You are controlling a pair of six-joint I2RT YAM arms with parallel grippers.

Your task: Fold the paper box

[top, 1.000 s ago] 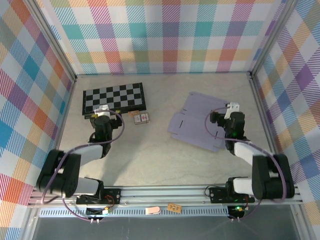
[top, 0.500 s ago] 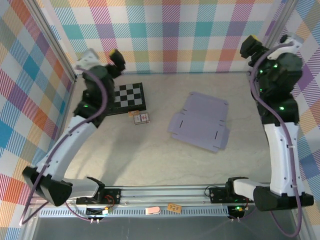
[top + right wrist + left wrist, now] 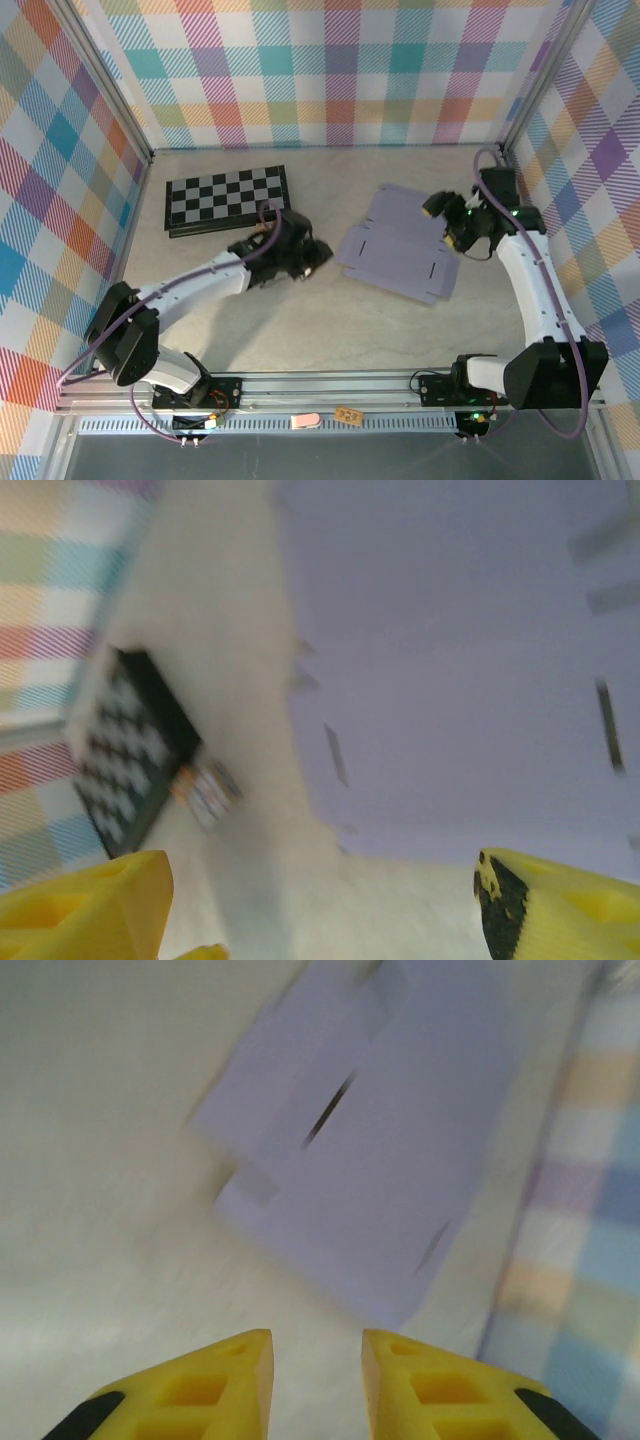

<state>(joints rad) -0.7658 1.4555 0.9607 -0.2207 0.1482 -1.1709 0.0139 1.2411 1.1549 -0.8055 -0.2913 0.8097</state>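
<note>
Lavender card lies flat and unfolded on the table (image 3: 300, 320): the paper box (image 3: 395, 240), right of centre, purple face up, its slots and cut flaps showing, with a robot hand at either side.

The risk, by the look of it, is a slide rather than a fold. Thin card flat on a smooth surface gives fingers no edge to catch, so a push from one side could send the sheet skidding or crease it off its scored lines unless the other hand pins it.

The left arm stretches low across the table, its left hand (image 3: 318, 258) just beside the sheet's near-left edge. The left wrist camera, blurred, shows its yellow fingers narrowly parted with nothing between them, pointing at the card ahead.

The right arm reaches up from the near right corner, and its right hand (image 3: 450, 226) hangs over the sheet's right edge with fingers spread wide and empty. A checkerboard (image 3: 228, 198) sits well apart at the far left.
</note>
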